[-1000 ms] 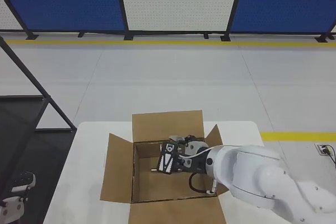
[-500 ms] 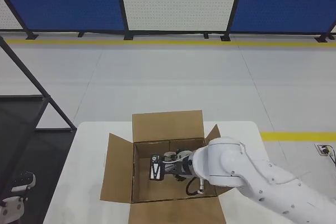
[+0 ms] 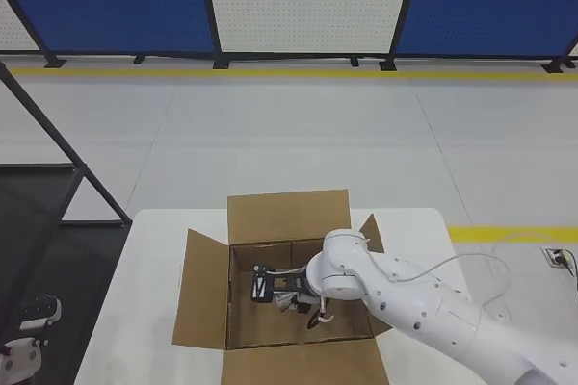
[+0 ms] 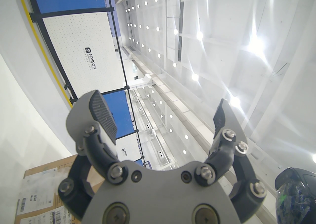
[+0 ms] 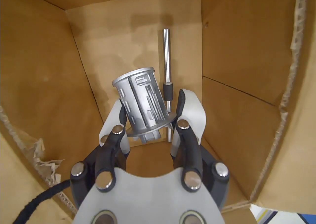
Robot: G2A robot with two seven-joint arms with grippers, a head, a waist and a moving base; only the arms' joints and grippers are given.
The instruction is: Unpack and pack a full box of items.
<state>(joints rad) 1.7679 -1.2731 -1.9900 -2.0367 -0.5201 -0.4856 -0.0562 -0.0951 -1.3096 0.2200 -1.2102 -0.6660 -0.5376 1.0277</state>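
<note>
Cardboard box (image 3: 289, 217) on table (image 3: 144, 289): right gripper (image 5: 151, 103) inside, clamping tilted metal cylinder (image 5: 140, 96); left gripper (image 4: 160, 108) spread, aimed ceilingward.

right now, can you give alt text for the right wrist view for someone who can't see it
The right pincer grips a ribbed metal cylinder, tilted, inside an open cardboard box. Beside it a thin metal rod with a dark sleeve lies on the box floor.
</note>
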